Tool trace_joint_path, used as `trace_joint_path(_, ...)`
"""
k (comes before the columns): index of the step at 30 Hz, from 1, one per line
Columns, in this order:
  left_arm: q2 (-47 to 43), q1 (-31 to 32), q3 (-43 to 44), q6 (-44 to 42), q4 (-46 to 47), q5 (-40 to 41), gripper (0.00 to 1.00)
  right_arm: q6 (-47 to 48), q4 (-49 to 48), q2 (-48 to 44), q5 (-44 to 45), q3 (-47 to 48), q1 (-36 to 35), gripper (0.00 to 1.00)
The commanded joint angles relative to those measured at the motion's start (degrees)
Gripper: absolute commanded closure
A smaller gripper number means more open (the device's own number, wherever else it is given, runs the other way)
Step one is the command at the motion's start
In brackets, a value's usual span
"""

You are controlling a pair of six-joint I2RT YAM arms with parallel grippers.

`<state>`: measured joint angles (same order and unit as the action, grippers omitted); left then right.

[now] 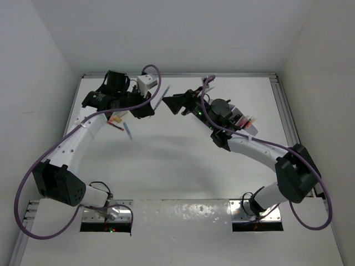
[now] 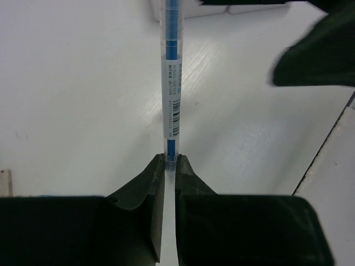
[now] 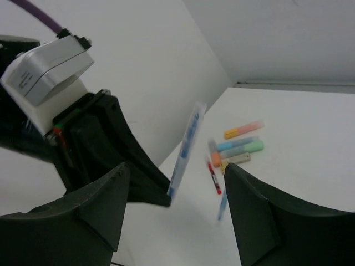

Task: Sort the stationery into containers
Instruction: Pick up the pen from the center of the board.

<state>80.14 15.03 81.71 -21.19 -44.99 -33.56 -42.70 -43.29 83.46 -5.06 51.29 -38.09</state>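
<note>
My left gripper (image 2: 171, 160) is shut on the lower end of a clear blue highlighter pen (image 2: 171, 83), which it holds up off the table (image 1: 160, 98). My right gripper (image 3: 177, 166) stands open facing it, its fingers (image 3: 100, 205) on either side of the pen's line and not touching it. In the top view the right gripper (image 1: 171, 104) is just right of the left gripper (image 1: 148, 108). Orange (image 3: 244, 129), blue (image 3: 236, 145) and green (image 3: 248, 148) markers, a red pen (image 3: 214, 177) and a blue piece (image 3: 222, 205) lie on the table. The organiser (image 1: 239, 114) sits partly under the right arm.
Loose stationery (image 1: 117, 119) lies under the left arm near the left wall. Walls close in the table (image 1: 183, 160) on the left, back and right. A white object's edge (image 2: 191, 8) shows at the top of the left wrist view.
</note>
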Motion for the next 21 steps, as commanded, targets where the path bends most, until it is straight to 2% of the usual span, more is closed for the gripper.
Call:
trace_joint_path(1,-1.65,2.72,1.26,-2.28,-0.01,0.07,1.00,-6.34,-8.74,3.63,-0.65,2.76,-0.50,0.32)
trace_joint_path(7,-2.27,4.83,0.47,-1.22,0.17,-0.36,1.00,-9.77,-9.97,8.47,-0.30,4.43,-1.73,0.36)
trace_joint_path(9,-2.36,5.54,0.03,-1.22,0.26,-0.19,1.00,-10.47,-10.94,9.17,0.48,4.44,-1.99,0.44)
trace_joint_path(10,-2.53,6.06,-0.32,-1.22,0.26,-0.19,1.00,-10.48,-11.38,9.44,0.58,4.44,-2.17,0.63)
trace_joint_path(12,-2.53,6.24,-0.50,-1.05,0.43,-0.10,1.00,-10.65,-11.47,9.79,0.58,4.52,-2.34,0.86)
trace_joint_path(13,-2.44,6.42,-0.59,-0.79,0.52,-0.01,1.00,-11.00,-11.56,9.79,0.66,4.52,-2.26,0.97)
trace_joint_path(14,-2.44,6.33,-0.59,0.17,1.04,0.16,1.00,-11.35,-11.56,9.62,0.67,4.35,-2.34,1.00)
trace_joint_path(15,-2.27,6.33,-0.50,1.32,1.57,0.68,0.89,-11.01,-11.64,8.92,0.93,3.56,-2.34,1.00)
trace_joint_path(16,-2.18,6.16,-0.41,2.63,2.44,1.73,0.63,-10.74,-11.64,8.39,1.10,2.95,-2.17,1.00)
trace_joint_path(17,-2.27,5.63,-0.33,4.99,2.80,2.27,0.01,-10.48,-11.64,7.51,1.97,1.29,-1.56,1.00)
trace_joint_path(20,-3.23,3.18,-1.63,9.56,4.73,3.15,0.00,-7.76,-9.20,1.99,3.65,-3.36,0.64,1.00)
trace_joint_path(21,-3.76,2.30,-2.34,11.07,5.35,4.80,0.00,-6.01,-5.44,-2.38,4.96,-4.52,3.25,1.00)
